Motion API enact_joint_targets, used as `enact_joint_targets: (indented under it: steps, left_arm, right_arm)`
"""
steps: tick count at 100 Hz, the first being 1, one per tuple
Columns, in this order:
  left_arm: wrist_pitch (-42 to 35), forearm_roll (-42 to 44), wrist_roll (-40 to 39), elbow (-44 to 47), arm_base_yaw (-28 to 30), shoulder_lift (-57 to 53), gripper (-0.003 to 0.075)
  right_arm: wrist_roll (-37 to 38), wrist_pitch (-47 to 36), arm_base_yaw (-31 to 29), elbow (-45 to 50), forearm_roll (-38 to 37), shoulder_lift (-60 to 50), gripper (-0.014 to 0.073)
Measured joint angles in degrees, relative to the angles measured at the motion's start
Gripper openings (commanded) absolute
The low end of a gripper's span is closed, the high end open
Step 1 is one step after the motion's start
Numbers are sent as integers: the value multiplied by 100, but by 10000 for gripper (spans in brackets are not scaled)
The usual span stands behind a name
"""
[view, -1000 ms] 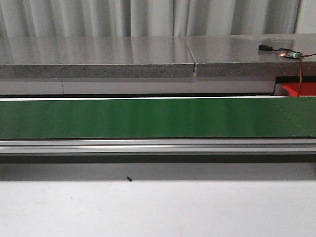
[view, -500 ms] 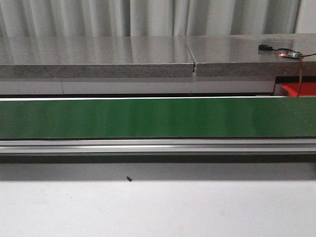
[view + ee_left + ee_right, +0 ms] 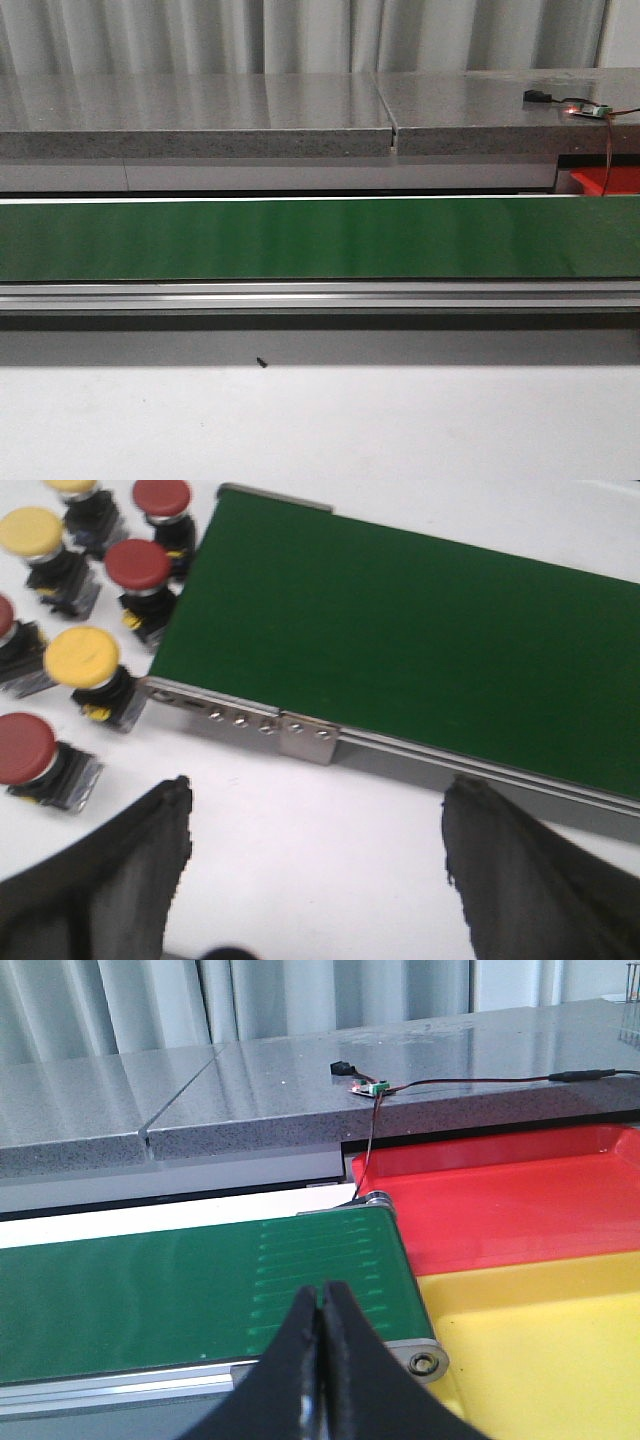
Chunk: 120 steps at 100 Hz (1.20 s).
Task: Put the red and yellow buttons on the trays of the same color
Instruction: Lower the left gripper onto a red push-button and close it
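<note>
— Looking forward over the white desk (image 3: 320, 430), what do you get?
— A green conveyor belt (image 3: 320, 238) running across the whole width, a grey stone counter (image 3: 200, 115) behind it, a small circuit board (image 3: 588, 111) with a lit red light on the counter at the right, and a sliver of the red tray (image 3: 608, 181) just past the belt's right end. No arm shows in this view.

— And the left wrist camera?
— The left gripper (image 3: 315, 865) is spread wide, released, with nothing between its dark fingers (image 3: 120, 870), above bare desk just beside the belt's metal frame (image 3: 300, 735). Buttons stand clustered off the belt's end: red buttons (image 3: 138, 565) and yellow buttons (image 3: 82, 657) mixed together, each on a black base, all on the desk and none on the belt.

— The right wrist camera?
— The right gripper (image 3: 320, 1360) is clenched, its fingertips pressed together on nothing, over the belt's near edge. At the belt's end sit the red tray, farther away, and the yellow tray (image 3: 540, 1350), nearer, touching side by side. Both trays hold no buttons.
</note>
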Motion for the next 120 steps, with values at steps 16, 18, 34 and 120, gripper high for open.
enact_joint_targets:
  steps: [16, 18, 34, 120]
  left_arm:
    - [401, 0, -22, -374, 809, 350, 515]
    - [433, -35, -22, -393, 916, 391, 515]
    - [727, -189, -12, -500, 1647, 782, 515]
    - [677, -664, 602, -1331, 2867, 3794, 515]
  right_arm:
    - [0, 0, 0, 0, 0, 0, -67]
    - [0, 0, 0, 0, 0, 0, -67]
    - [0, 0, 0, 0, 0, 0, -67]
    - [0, 0, 0, 0, 0, 0, -67]
